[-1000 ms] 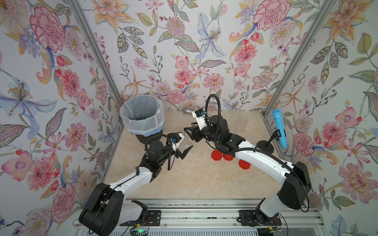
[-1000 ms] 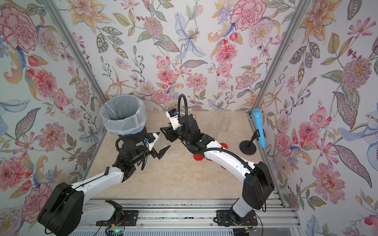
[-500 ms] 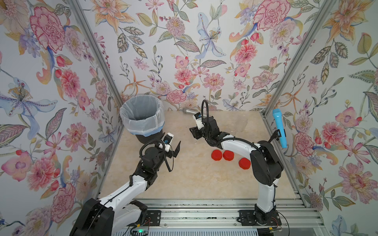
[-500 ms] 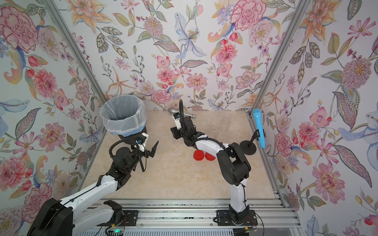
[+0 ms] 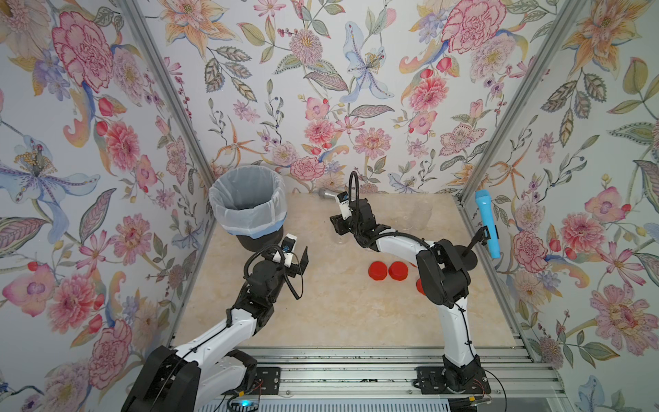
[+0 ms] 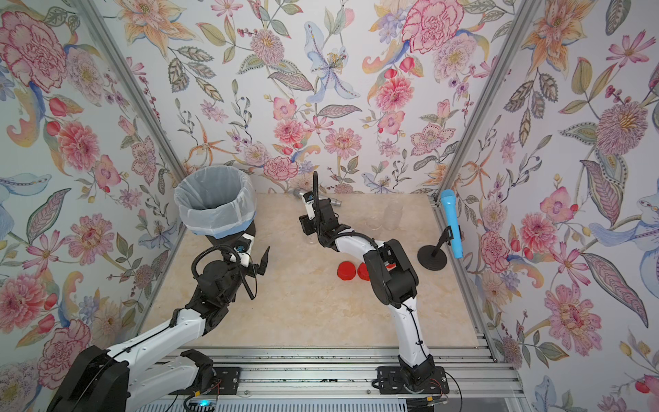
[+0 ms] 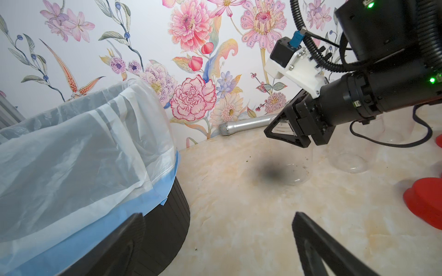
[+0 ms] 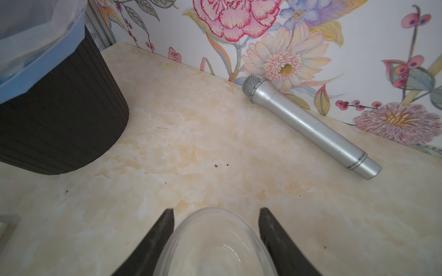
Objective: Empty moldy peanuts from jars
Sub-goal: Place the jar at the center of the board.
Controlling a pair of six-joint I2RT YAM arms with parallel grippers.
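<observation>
The small clear plastic jar (image 8: 215, 241) in the right gripper (image 8: 216, 210) is probably light, thin-walled and slick. It likely flexes under a hard squeeze and could slip or tip easily. The narrower neck or upper wall looks the safest place to take it. That is about where the 2 black fingers (image 8: 162, 229) sit now, closed against its sides. The jar is lidless and see-through and looks empty: no moldy peanuts show inside, only a few dark specks. In the left wrist view it appears to hang upright above the marbled beige tabletop (image 7: 239, 227), between the bin and the other jars. At least 2 more clear lidless jars (image 6: 392, 215) stand near the back wall, and 3 round red screw lids (image 5: 378, 270) lie beside the right arm. The left gripper (image 7: 217, 216) hangs fully spread and empty just beside the black bin lined with a white bag (image 5: 246, 199). A silver microphone (image 8: 311, 129) lies along the back wall.
</observation>
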